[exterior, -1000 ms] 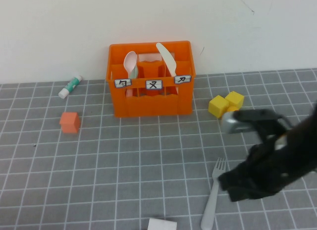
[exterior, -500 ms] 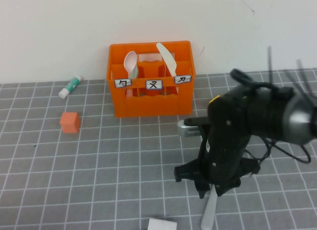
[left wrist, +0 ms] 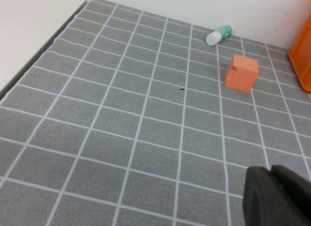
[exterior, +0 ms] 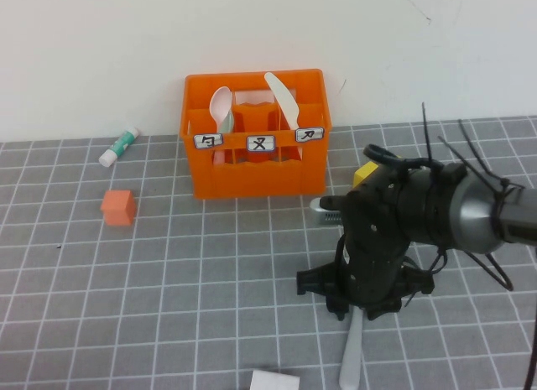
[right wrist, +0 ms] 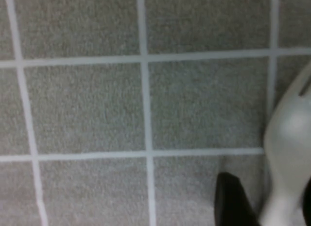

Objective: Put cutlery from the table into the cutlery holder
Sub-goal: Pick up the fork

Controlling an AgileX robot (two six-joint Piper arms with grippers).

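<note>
A plain white wall backs the surface [exterior: 126, 264], a flat grey sheet ruled into small tiles by thin white lines. Against the wall I see the cutlery holder [exterior: 256, 168], a bright orange plastic crate with three labelled front compartments; a white spoon [exterior: 221, 105] stands in its left one and a white knife [exterior: 281, 98] leans from its right. To the holder's left lie a small white tube with a green cap [exterior: 118, 147] and, nearer me, a small orange cube [exterior: 118, 207]; yellow blocks [exterior: 364, 173] peek out behind the right arm. A white object [exterior: 274, 380] sits at the near edge. The fork [exterior: 351, 356], smooth light grey plastic, lies flat on the surface at front right, only its long handle showing below the arm, which hides the tines from above. The right end effector [right wrist: 265, 199] is down over the fork, its dark fingers [right wrist: 231, 199] spread on either side of the neck, not gripping it. The left end effector [left wrist: 279, 197] hangs over bare tiles at far left; it is closed.
</note>
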